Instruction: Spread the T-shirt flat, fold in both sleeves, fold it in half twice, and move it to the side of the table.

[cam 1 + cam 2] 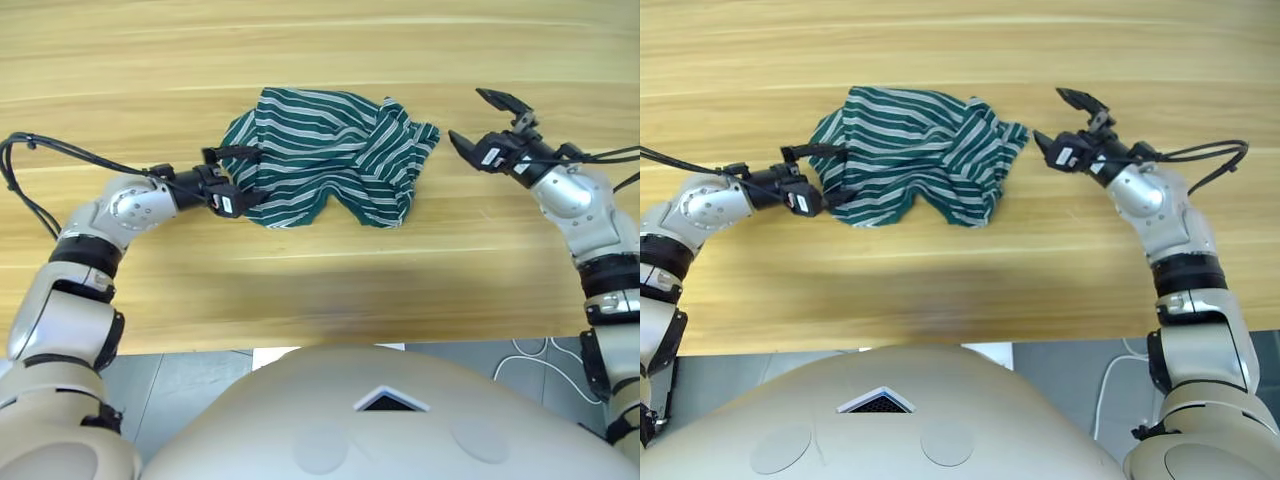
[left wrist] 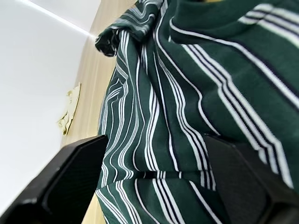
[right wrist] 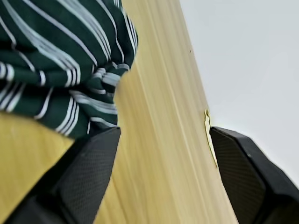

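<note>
Dark green T-shirt with white stripes (image 1: 320,155): crumpled, bunched heap, mid light wooden table (image 1: 300,50) | left gripper (image 1: 235,178): fingers spread wide, straddling shirt's left edge | right gripper (image 1: 466,114): fingers wide apart, just beside shirt's right edge

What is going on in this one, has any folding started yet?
Not yet. The green striped T-shirt lies crumpled in a heap on the wooden table, neither spread flat nor folded. The left gripper is at the shirt's left edge, its fingers open with fabric between them. The right gripper is open just off the shirt's right edge, not touching it.
</note>
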